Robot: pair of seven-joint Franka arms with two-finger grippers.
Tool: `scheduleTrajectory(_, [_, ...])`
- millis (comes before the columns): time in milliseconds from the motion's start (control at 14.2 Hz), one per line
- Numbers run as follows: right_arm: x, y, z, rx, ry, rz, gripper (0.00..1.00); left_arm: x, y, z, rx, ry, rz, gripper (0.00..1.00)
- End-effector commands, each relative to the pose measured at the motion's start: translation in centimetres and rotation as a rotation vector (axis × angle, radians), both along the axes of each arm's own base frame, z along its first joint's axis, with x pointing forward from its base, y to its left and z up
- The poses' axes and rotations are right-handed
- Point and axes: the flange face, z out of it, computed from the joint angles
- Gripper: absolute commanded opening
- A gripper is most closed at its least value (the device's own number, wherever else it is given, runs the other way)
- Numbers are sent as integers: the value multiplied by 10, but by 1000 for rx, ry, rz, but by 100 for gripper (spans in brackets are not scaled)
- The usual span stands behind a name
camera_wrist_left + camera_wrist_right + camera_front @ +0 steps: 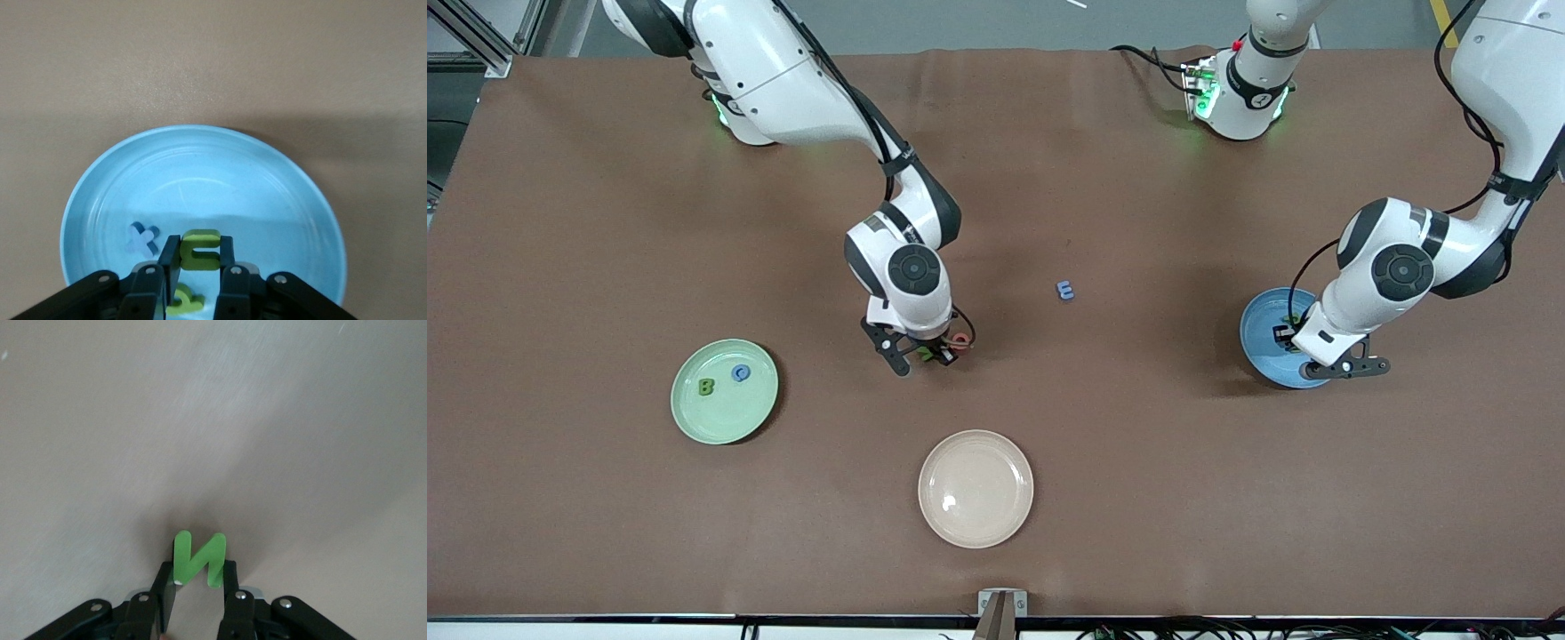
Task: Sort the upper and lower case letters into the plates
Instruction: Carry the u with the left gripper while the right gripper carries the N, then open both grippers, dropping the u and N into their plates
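Two plates take the letters: a mint plate (725, 391) toward the right arm's end of the table, holding a green B (706, 387) and a blue C (740, 373), and a blue plate (200, 167) toward the left arm's end with a blue x (142, 239) and a green letter (185, 300) in it. The left gripper (199, 257) is low in the blue plate, its fingers closed on a green letter (200, 249). The right gripper (198, 583) is near mid-table, pinching a green N (199, 559) – a red letter (959, 340) lies just beside it. A blue E (1065, 290) lies mid-table, and a beige plate (975, 488) sits nearer the front edge.
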Motion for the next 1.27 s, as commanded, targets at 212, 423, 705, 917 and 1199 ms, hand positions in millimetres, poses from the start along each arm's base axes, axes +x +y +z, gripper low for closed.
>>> scheduleTrajectory(212, [14, -91, 54, 3, 22, 155, 0, 1, 1, -16, -23, -26, -55, 17])
scheduleTrajectory(423, [30, -145, 73, 20, 21, 212, 0, -2, 2, -23, -21, -19, -66, 19])
scheduleTrajectory(705, [39, -211, 68, 40, 9, 303, 0, 1, 6, -12, -1, -29, -61, 82])
scheduleTrajectory(917, [48, -257, 60, 46, 10, 340, 0, 4, -12, 7, 17, -31, -75, 100])
scheduleTrajectory(1199, [54, -314, 55, 54, 28, 382, 0, 2, -32, 31, 64, 38, -73, 100])
